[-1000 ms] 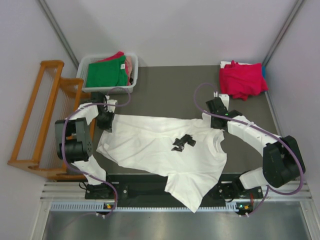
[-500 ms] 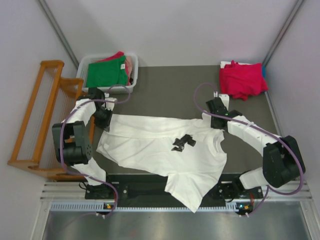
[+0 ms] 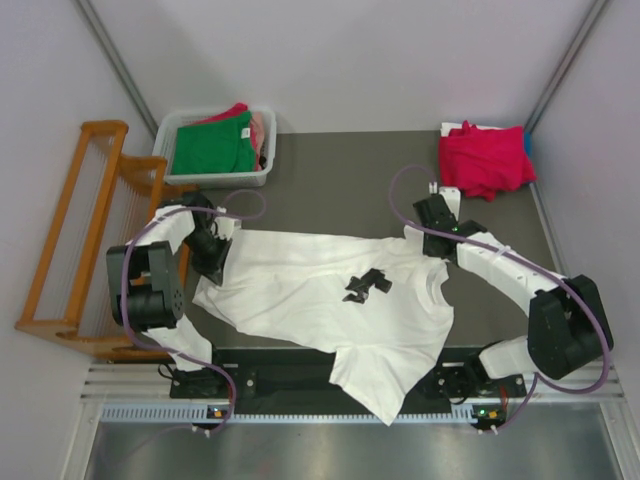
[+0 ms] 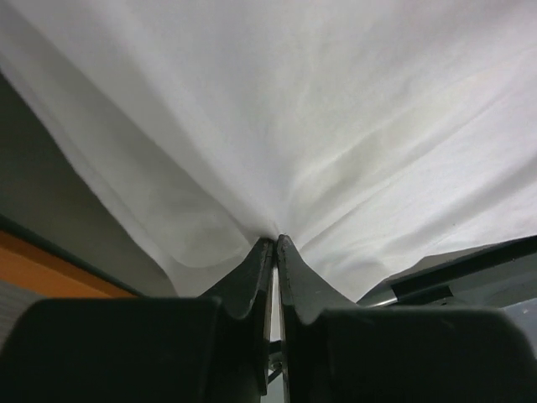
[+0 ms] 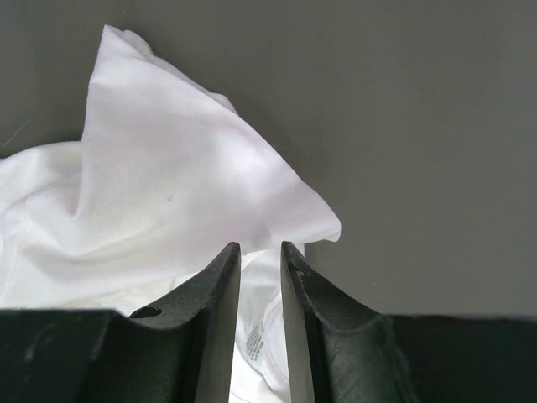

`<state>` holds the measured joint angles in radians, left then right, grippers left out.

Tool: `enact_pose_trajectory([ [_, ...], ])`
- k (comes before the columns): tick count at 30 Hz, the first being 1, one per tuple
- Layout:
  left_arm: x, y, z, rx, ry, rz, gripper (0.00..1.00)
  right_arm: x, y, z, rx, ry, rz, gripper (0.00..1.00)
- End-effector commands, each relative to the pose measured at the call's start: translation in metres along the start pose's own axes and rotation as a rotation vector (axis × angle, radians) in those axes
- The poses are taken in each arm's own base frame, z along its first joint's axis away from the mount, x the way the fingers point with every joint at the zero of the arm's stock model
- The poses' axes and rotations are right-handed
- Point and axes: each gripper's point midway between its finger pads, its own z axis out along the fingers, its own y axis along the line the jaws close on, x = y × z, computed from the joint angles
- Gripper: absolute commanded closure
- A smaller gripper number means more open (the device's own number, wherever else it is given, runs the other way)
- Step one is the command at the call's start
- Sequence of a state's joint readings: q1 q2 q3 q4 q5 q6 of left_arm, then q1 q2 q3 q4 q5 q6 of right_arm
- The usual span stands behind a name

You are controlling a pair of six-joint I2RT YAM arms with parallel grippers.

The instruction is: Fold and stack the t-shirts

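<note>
A white t-shirt (image 3: 320, 300) with a black print lies spread on the dark table (image 3: 340, 190), a sleeve hanging over the near edge. My left gripper (image 3: 216, 265) is at the shirt's left edge. In the left wrist view it (image 4: 275, 240) is shut on a pinch of the white cloth (image 4: 294, 109). My right gripper (image 3: 433, 245) is at the shirt's far right shoulder by the collar. In the right wrist view its jaws (image 5: 260, 246) stand narrowly apart over the shirt (image 5: 168, 193), with a raised flap just beyond the tips and a label showing through the gap.
A crumpled pile of red shirts (image 3: 485, 160) lies at the far right corner. A white bin (image 3: 215, 178) with a folded green shirt (image 3: 210, 145) stands at the far left. A wooden rack (image 3: 70, 240) stands off the table's left side.
My left gripper first drew back toward the bin, then came nearer and a little right along the shirt's left edge. The right arm has not moved.
</note>
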<state>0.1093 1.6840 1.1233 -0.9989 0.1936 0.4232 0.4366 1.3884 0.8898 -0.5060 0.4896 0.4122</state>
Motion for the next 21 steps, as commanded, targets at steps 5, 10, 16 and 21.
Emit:
enact_pose_trajectory([
  [5, 0.024, -0.009, 0.007, 0.023, 0.019, -0.014, 0.91, -0.016, -0.001, -0.011, -0.005, -0.061, 0.026, 0.73],
  [10, 0.019, 0.007, 0.004, -0.005, -0.011, -0.059, 0.94, -0.014, -0.002, -0.012, -0.004, -0.061, 0.023, 0.73],
  [16, 0.007, 0.016, 0.002, -0.009, -0.030, -0.077, 0.94, -0.012, -0.003, -0.012, -0.005, -0.058, 0.020, 0.73],
  [21, -0.004, 0.018, 0.001, -0.008, -0.059, -0.093, 0.94, -0.009, 0.000, -0.013, -0.023, -0.041, 0.016, 0.73],
])
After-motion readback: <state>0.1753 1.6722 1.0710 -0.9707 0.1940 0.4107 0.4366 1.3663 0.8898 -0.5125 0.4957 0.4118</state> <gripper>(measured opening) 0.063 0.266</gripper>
